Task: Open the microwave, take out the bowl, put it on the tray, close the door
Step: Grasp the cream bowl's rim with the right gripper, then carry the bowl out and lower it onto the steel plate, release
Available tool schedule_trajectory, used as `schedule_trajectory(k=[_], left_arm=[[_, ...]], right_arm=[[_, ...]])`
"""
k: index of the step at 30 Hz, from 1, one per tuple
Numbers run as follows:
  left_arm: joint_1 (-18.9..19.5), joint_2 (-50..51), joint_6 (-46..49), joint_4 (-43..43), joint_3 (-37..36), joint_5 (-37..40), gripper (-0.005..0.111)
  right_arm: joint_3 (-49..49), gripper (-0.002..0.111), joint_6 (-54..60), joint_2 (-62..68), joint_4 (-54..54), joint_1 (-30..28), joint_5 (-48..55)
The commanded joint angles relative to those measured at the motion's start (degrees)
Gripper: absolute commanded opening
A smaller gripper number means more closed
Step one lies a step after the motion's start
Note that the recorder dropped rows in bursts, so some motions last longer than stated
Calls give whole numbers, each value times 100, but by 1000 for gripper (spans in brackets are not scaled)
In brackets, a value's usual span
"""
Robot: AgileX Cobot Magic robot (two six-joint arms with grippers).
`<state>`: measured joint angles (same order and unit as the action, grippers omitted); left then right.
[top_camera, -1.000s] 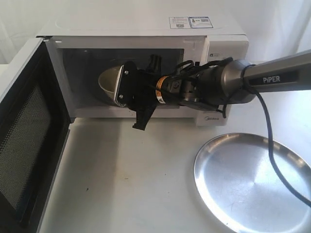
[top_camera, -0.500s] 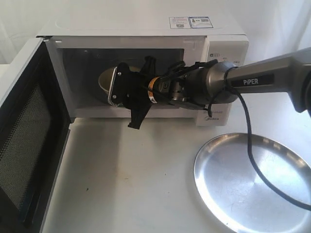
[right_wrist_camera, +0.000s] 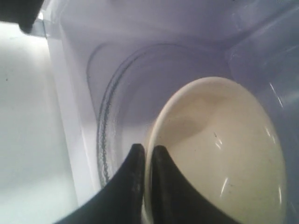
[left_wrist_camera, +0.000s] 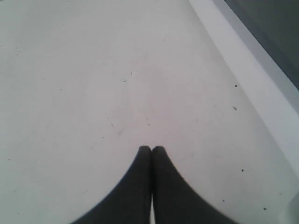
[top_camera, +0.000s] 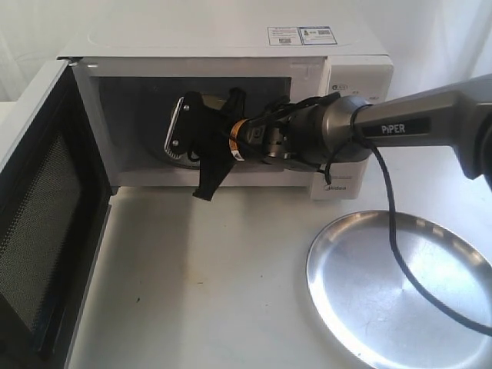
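A white table (top_camera: 200, 292) fills the scene and lies well below the left gripper's jaws. At its back stands the microwave (top_camera: 231, 46), white and boxy. Its cavity surrounds the right gripper's jaws, which reach in through the front opening.

The door (top_camera: 38, 231) is swung fully open, with its black mesh inner side showing. In the exterior view it is well apart from the right jaws, to their left.

The tray (top_camera: 400, 292), a round shiny metal plate, lies bare on the table. It is well apart from both pairs of jaws, back along and below the right arm (top_camera: 430, 115).

The bowl (right_wrist_camera: 219, 158), small and cream-white, is inside the microwave on the glass turntable (right_wrist_camera: 105, 121). Its rim sits between the jaws of the right gripper (right_wrist_camera: 145, 151). They are narrowed onto that rim, one finger inside the bowl and one outside.

The left gripper (left_wrist_camera: 152, 150) points nearly level over bare table. Its jaws are pressed together with nothing between them.
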<state>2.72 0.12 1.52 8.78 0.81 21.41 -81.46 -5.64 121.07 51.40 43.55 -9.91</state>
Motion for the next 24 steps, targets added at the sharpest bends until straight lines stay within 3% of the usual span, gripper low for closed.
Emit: schedule_trajectory(k=[1, 7, 15, 24], left_arm=[[-1, -12, 0, -18, -55, 237, 0], [-1, -12, 0, -18, -55, 237, 0], [-1, -12, 0, -18, -55, 237, 0], [-1, -12, 0, -18, -55, 237, 0]], right_arm=[[324, 0, -459, -532, -15, 4, -479], [1284, 0, -1021, -1828, 27, 206, -178], [2705, 0, -2504, -3370, -636, 737, 3055], [4328, 0, -3904, -3947, -530, 737, 3252]])
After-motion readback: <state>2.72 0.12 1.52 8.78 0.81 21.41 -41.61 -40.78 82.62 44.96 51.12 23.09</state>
